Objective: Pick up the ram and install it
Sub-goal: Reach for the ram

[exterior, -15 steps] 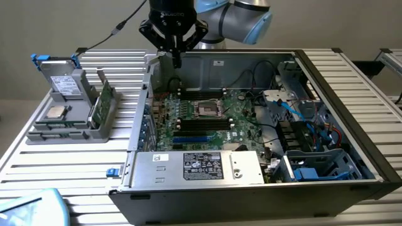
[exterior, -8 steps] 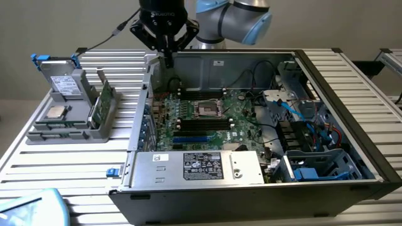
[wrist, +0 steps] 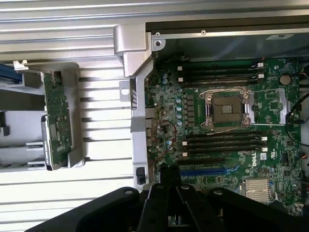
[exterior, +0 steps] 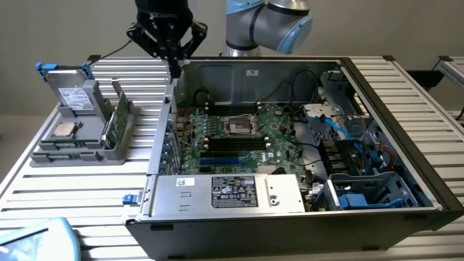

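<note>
The gripper hung over the far corner of the open computer case, on the exterior view's left. Its two black fingers were pressed together with no gap between them, and they held nothing. Whether their tips touched the case wall could not be told. The ram stood on edge in the grey holder on the slatted table, just beside a taller green card and well apart from the gripper. The motherboard lay inside the case.
</note>
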`<state>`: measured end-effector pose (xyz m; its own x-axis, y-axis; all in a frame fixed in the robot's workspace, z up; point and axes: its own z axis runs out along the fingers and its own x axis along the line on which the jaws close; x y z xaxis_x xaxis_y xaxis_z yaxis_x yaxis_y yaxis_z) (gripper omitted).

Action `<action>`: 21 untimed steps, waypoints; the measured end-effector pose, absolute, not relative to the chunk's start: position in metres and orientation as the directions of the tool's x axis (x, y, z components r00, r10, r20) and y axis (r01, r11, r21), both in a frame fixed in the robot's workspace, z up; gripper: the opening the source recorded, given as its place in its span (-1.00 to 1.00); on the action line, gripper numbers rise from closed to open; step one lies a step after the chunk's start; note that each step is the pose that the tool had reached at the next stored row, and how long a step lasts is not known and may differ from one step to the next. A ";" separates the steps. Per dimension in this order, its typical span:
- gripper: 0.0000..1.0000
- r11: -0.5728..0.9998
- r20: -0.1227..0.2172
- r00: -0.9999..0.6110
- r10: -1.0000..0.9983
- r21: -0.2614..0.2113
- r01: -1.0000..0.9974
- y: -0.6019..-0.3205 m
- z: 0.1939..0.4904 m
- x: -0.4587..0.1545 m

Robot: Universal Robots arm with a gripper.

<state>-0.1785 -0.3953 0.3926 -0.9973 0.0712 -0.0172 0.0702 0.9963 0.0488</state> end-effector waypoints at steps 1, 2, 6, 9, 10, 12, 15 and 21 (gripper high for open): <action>-0.79 0.996 -0.017 -0.997 0.071 0.049 0.070 -0.395 0.393 -0.183; -0.79 0.996 -0.017 -0.997 0.071 0.049 0.070 -0.395 0.393 -0.188; -0.79 0.996 -0.014 -0.997 0.071 0.049 0.070 -0.394 0.393 -0.206; -0.79 0.996 -0.010 -0.997 0.071 0.049 0.071 -0.394 0.393 -0.220; -0.79 0.996 -0.008 -0.997 0.071 0.049 0.071 -0.393 0.393 -0.224; -0.79 0.996 -0.006 -0.997 0.071 0.048 0.071 -0.393 0.393 -0.233; -0.79 0.996 -0.002 -0.997 0.071 0.048 0.071 -0.393 0.393 -0.247; -0.79 0.996 0.006 -0.997 0.071 0.048 0.071 -0.392 0.393 -0.274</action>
